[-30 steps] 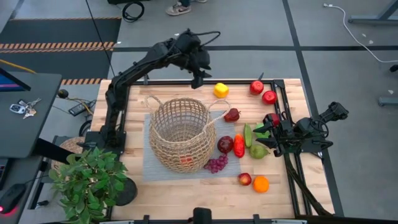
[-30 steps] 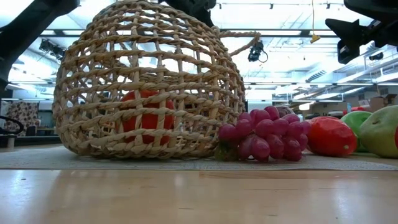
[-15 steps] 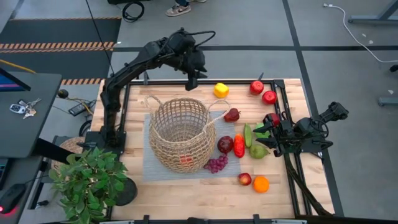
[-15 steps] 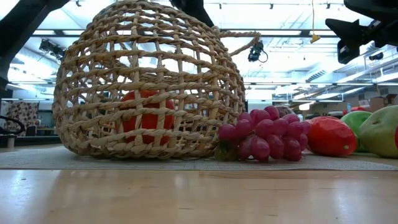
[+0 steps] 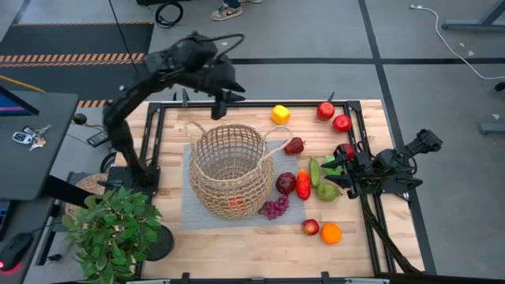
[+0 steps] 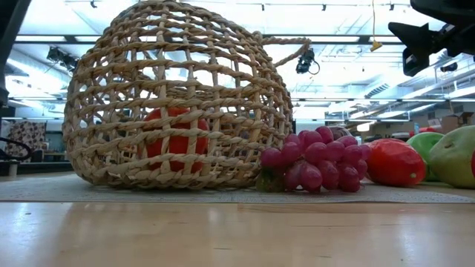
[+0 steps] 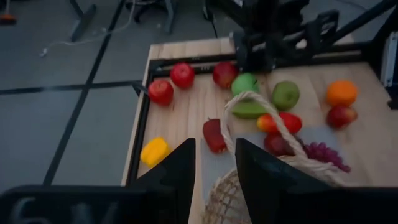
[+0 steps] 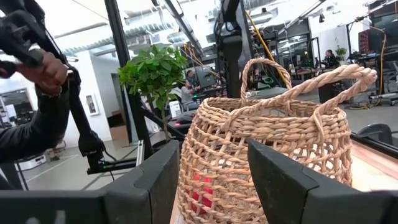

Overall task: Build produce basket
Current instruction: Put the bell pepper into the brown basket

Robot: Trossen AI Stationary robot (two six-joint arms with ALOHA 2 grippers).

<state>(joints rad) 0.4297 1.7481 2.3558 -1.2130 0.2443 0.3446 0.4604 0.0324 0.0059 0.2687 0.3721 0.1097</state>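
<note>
The wicker basket [image 5: 230,170] stands upright on a grey mat [image 5: 197,214]; a red-orange fruit [image 6: 174,137] lies on its bottom. The rest of the produce lies on the table to the right: yellow pepper [image 5: 280,114], red apples [image 5: 325,110], dark red fruit [image 5: 286,183], red chili [image 5: 302,184], green pears [image 5: 328,191], grapes [image 5: 274,208], orange [image 5: 331,233]. My left gripper [image 5: 220,109] hangs high, just beyond the basket's far rim; its fingers [image 7: 180,177] stand a little apart with nothing between them. My right gripper [image 5: 342,168] rests open at the right edge, by the pears.
A potted green plant [image 5: 110,229] stands at the near left corner. A black frame [image 5: 162,118] runs along the table's edges. A person's hand and sleeve [image 8: 43,71] show beyond the table in the right wrist view. Bare wood lies along the near edge [image 5: 237,248].
My left gripper has risen and swung toward the table's left edge, from over the basket's far right rim to beyond its far left rim. In the low view the gripper has left the top of the picture. The basket and the produce have kept their places.
</note>
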